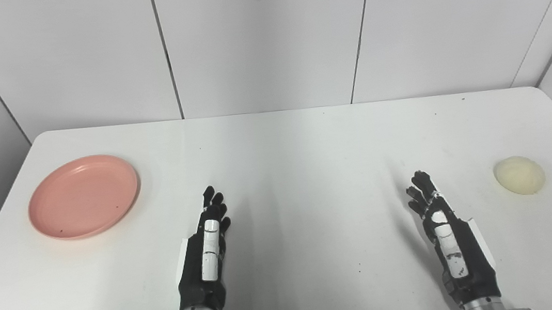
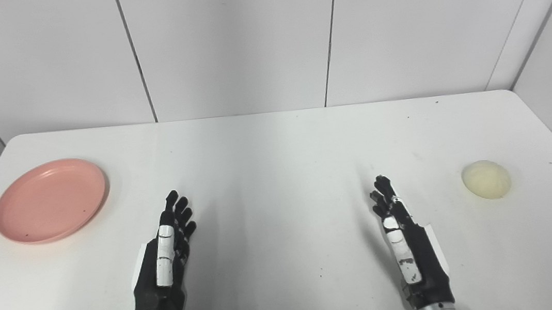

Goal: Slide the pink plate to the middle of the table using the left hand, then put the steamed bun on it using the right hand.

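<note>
While the plate [image 1: 83, 196] lies far left and the bun [image 1: 519, 175] far right, nothing is held by the left hand [image 1: 206, 254] or right hand [image 1: 446, 232], fingers extended.

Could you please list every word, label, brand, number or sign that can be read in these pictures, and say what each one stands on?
There is none to read. The pink plate, the steamed bun, the white table and the wall panels are all plain. The white patches on the left hand and right hand carry only small dark marks, too small to read as text.
</note>
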Robot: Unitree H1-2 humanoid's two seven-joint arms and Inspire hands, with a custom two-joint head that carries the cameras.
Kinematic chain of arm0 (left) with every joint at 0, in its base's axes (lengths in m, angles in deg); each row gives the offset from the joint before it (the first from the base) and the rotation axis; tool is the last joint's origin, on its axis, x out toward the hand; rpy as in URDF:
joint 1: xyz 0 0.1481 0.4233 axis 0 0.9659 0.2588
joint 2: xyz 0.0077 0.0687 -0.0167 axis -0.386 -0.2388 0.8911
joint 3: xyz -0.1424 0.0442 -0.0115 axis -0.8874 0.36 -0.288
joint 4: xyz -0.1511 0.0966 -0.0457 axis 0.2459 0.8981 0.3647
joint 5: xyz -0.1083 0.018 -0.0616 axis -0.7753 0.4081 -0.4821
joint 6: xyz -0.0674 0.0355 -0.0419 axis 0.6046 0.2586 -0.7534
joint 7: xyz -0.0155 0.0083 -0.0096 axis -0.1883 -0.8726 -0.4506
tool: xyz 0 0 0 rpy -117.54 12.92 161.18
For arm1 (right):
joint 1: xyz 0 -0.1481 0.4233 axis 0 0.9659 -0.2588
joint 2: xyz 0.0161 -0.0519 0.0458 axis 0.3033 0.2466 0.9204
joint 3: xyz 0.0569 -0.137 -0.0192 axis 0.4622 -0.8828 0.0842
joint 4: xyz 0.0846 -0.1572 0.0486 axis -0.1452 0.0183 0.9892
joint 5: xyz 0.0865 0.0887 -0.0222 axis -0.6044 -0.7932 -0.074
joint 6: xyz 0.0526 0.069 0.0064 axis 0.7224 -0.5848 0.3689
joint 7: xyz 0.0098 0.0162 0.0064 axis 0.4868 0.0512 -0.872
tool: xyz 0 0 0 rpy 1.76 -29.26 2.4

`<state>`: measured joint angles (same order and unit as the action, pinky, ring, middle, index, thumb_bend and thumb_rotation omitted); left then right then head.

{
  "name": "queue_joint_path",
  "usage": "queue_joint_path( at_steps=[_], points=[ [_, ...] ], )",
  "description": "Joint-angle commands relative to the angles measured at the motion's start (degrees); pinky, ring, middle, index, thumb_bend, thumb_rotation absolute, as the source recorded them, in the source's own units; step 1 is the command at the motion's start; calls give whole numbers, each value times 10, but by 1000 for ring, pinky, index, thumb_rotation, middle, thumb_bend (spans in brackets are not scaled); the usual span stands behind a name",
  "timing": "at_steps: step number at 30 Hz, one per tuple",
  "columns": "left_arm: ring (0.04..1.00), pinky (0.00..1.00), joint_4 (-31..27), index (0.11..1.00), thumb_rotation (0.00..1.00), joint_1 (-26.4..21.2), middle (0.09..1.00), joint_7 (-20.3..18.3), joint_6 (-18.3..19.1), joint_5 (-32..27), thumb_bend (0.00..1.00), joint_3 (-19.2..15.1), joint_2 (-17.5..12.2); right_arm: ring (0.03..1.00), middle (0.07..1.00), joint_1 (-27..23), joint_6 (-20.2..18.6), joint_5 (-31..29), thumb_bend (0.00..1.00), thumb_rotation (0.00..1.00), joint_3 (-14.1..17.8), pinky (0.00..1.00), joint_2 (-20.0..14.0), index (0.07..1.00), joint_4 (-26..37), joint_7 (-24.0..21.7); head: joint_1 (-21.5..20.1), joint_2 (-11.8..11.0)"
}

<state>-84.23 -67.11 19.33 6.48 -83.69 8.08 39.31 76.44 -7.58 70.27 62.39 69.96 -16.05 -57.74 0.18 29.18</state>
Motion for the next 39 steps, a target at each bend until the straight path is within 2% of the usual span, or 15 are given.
queue_joint_path(
  at_steps=[1,7,25,39],
  points=[
    [1000,1000,-13,1000,979,-7,1000,-8,-16,-5,698,1,-2,957,974,-3,10,-13,811,979,-13,967,14,959,-19,-10,1,0],
    [1000,1000,-11,1000,977,-8,1000,-9,-13,-4,715,0,-1,991,994,-7,13,-50,828,998,-18,999,10,975,-20,-35,3,1],
    [1000,1000,10,1000,976,-13,1000,-8,-30,0,708,1,-2,984,984,-12,23,-49,827,970,-19,1000,6,987,-36,-32,10,-13],
    [1000,1000,44,1000,975,-17,1000,1,-55,18,699,9,11,988,984,-13,41,-60,830,973,-9,1000,-8,993,-59,-45,61,-35]
  ],
)
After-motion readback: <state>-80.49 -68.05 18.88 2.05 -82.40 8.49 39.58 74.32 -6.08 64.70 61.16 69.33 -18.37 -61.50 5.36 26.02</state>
